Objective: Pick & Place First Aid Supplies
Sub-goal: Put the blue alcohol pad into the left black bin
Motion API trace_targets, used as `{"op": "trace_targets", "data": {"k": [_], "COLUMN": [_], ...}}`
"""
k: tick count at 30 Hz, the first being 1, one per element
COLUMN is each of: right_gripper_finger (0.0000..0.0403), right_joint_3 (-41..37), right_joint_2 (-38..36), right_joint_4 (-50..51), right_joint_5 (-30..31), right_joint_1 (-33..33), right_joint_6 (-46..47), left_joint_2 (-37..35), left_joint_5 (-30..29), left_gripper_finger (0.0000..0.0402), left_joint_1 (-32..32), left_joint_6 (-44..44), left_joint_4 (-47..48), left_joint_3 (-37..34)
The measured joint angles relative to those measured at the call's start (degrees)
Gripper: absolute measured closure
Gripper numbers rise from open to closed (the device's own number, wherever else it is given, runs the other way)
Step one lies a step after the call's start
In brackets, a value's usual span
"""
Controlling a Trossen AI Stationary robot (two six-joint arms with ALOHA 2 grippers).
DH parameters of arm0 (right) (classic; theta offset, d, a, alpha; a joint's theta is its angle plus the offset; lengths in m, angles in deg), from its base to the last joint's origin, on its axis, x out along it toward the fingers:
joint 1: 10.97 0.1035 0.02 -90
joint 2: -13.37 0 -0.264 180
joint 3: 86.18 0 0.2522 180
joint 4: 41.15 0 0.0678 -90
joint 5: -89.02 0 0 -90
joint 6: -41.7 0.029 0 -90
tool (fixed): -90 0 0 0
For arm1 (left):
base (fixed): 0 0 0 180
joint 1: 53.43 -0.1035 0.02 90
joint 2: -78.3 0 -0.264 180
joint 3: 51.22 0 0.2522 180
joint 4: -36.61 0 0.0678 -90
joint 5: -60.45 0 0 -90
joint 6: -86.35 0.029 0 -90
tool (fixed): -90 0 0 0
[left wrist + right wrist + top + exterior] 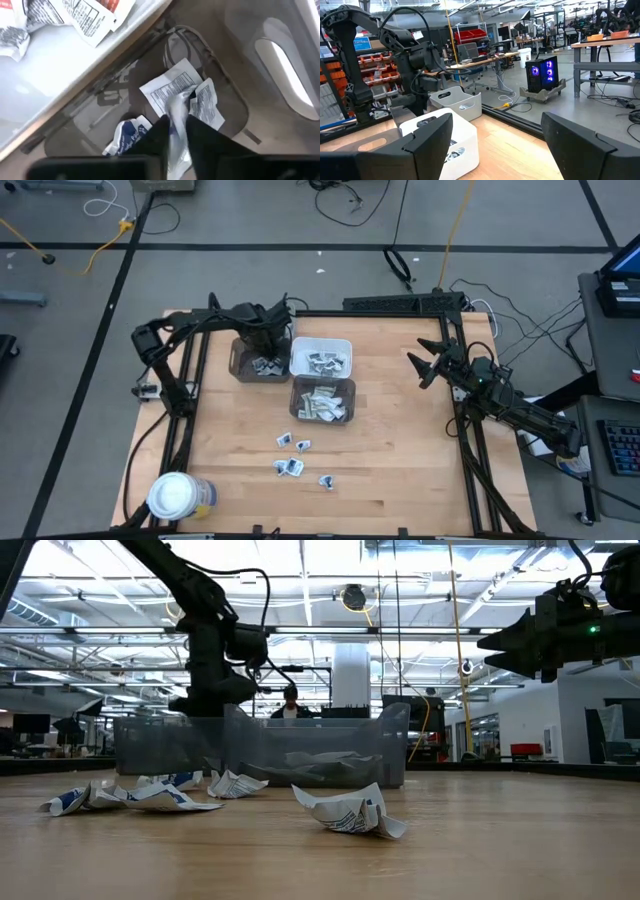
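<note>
Over the dark grey plastic bin (258,358), the left gripper (176,131), jaws narrow on a crumpled white paper packet (176,107), should part fully before lifting, while the right gripper (428,364) waits partly open.

Left arm reaches across the table's far side, left gripper (268,340) pointing down, fingers (159,131) narrowly parted. Right arm waits at the right, raised; right gripper (425,363) partly open.
</note>
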Motion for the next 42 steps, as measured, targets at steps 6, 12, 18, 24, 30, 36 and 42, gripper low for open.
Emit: {"op": "trace_targets", "data": {"k": [6, 12, 18, 24, 30, 36, 42], "right_gripper_finger": [0.0105, 0.0105, 0.0105, 0.0105, 0.0105, 0.0105, 0.0105], "right_joint_3": [0.0, 0.0, 0.0, 0.0, 0.0, 0.0, 0.0], "right_joint_2": [0.0, 0.0, 0.0, 0.0, 0.0, 0.0, 0.0], "right_joint_4": [0.0, 0.0, 0.0, 0.0, 0.0, 0.0, 0.0], "right_joint_5": [0.0, 0.0, 0.0, 0.0, 0.0, 0.0, 0.0], "right_joint_1": [0.0, 0.0, 0.0, 0.0, 0.0, 0.0, 0.0], "right_joint_6": [0.0, 0.0, 0.0, 0.0, 0.0, 0.0, 0.0], "left_joint_2": [0.0, -0.6, -4.6, -8.3, -12.4, -13.5, -13.5], "left_joint_5": [-0.1, -0.1, -0.6, -0.8, -0.9, -0.9, -0.9], "left_gripper_finger": [0.0233, 0.0144, 0.0103, 0.0099, 0.0113, 0.0124, 0.0117], "left_joint_1": [0.1, 0.0, 0.4, 1.7, 2.7, 8.0, 15.9], "left_joint_6": [-0.6, -0.3, 2.8, 3.7, 3.8, 6.1, 5.5], "left_joint_4": [-0.2, 0.2, 1.2, 3.7, 5.8, 6.3, 6.7], "left_joint_3": [0.0, 0.0, 0.1, 0.1, 0.1, 0.1, 0.1]}}
